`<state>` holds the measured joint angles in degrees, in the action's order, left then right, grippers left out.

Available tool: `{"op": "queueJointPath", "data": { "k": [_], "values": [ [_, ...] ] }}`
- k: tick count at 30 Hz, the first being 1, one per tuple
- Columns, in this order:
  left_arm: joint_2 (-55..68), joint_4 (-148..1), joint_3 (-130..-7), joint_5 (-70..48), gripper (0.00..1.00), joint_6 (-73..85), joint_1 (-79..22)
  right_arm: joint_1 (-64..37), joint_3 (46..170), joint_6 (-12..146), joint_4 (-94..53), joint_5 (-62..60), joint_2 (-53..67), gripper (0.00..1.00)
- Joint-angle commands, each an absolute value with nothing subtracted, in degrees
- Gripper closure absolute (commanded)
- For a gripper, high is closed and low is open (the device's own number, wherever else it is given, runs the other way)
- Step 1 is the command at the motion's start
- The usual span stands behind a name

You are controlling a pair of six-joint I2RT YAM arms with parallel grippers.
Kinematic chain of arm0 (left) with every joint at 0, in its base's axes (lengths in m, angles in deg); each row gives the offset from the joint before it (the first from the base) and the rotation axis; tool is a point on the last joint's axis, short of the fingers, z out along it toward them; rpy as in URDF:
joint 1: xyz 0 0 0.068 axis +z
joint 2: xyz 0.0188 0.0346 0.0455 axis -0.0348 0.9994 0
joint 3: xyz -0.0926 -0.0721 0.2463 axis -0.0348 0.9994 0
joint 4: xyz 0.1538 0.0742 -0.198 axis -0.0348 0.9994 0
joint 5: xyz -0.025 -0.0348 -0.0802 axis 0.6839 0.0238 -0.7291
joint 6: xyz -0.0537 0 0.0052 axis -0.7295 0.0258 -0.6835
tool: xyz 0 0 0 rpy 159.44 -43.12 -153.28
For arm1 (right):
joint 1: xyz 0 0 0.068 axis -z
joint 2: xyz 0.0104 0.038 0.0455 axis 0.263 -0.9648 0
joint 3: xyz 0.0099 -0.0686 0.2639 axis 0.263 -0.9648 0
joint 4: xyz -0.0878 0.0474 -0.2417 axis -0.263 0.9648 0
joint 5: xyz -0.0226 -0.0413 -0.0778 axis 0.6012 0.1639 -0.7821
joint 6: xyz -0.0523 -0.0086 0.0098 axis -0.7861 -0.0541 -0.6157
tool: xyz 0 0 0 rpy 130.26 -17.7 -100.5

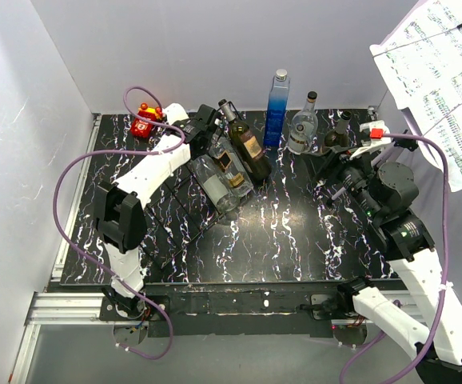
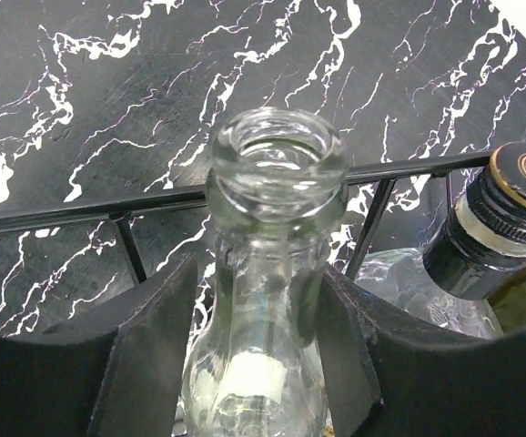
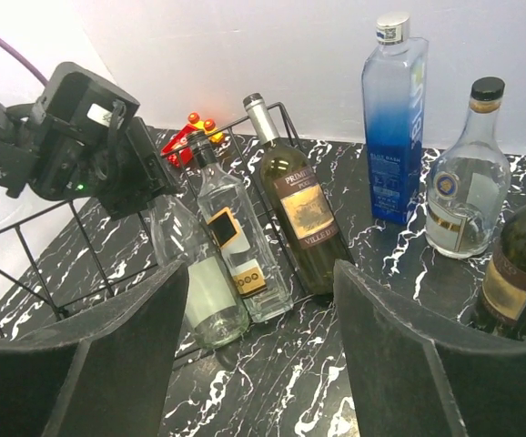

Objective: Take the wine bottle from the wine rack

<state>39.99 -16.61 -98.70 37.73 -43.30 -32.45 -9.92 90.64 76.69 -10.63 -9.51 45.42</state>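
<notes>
White walls on three sides; black, white-veined counter (image 1: 295,232). Top view: wine rack (image 1: 185,210) left of centre, carrying three reclined bottles side by side, bases low, necks raised toward the back wall. The clear bottle (image 1: 215,186) is the one nearest the left arm. The left tool (image 1: 205,128) sits at the neck end. The right tool (image 1: 327,182) is well apart, near an upright dark bottle (image 1: 339,132), presumably to leave the rack unobstructed. Left wrist view: tool narrowed on the clear bottle's neck, fingers (image 2: 149,355) still closing on the glass some way below the uncapped mouth, a rack wire crossing behind. The slim neck projects free of the frame, so it is judged the sensible hold for drawing the bottle out lengthwise. A black-capped bottle (image 2: 509,218) lies just beside. Right wrist view: own tool spread wide, empty; the clear bottle is not yet off the rack.
</notes>
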Motion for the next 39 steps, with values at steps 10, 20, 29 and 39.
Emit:
{"op": "queueJointPath", "data": {
  "k": [10,20,29,39],
  "values": [
    [32.5,-25.5,-95.8,41.5,1.00,-30.5,-34.0,-10.1,93.9,75.5,-10.8,-7.9,46.4,0.27],
    [14.0,-60.1,-79.5,40.9,1.00,1.1,-42.8,-10.1,95.8,73.3,-10.6,-7.3,47.4,0.25],
    [2.4,-72.8,-69.5,16.5,1.00,7.4,-44.2,-10.1,101.1,75.0,-9.0,0.9,48.6,0.26],
    [-0.3,-83.4,-60.4,-10.2,1.00,8.0,-48.2,-10.1,103.7,83.0,-16.3,12.9,48.5,0.27]
  ]
}}
